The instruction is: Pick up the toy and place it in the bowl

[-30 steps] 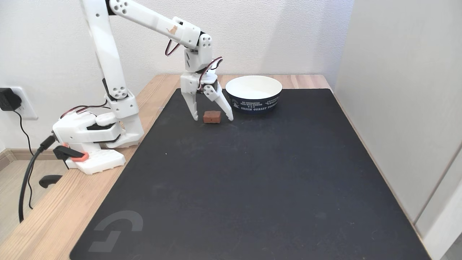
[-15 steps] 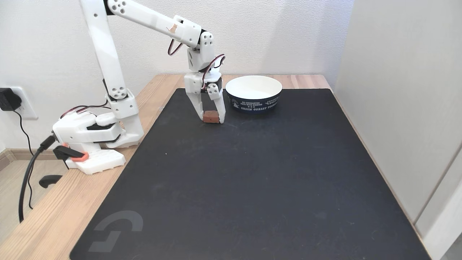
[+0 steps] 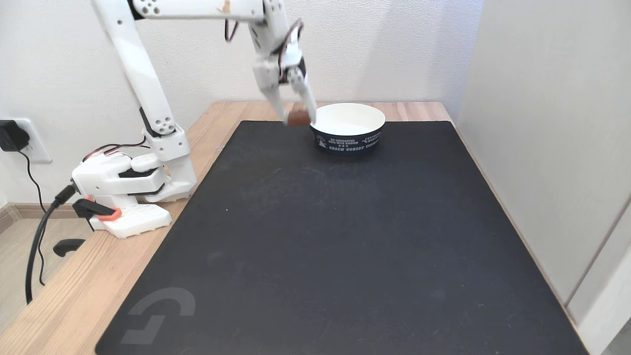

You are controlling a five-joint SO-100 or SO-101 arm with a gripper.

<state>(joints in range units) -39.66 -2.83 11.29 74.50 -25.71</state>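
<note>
Now the hand is up off the black mat, jaws closed on the toy, carried from the mat to just beside the bowl's left rim near the bench's far edge. Grasp done, drop remains. Toy: small reddish-brown block, motion-blurred; bowl: round, papery, white inside, navy outside.

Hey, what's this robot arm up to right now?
The white arm is carrying a small reddish-brown toy, pinched in its gripper and lifted off the black mat. It holds the toy in the air next to the left rim of the navy paper bowl, as the fixed view shows it. The bowl looks empty inside, so the toy is not yet dropped in. The gripper is a bit blurred.
</note>
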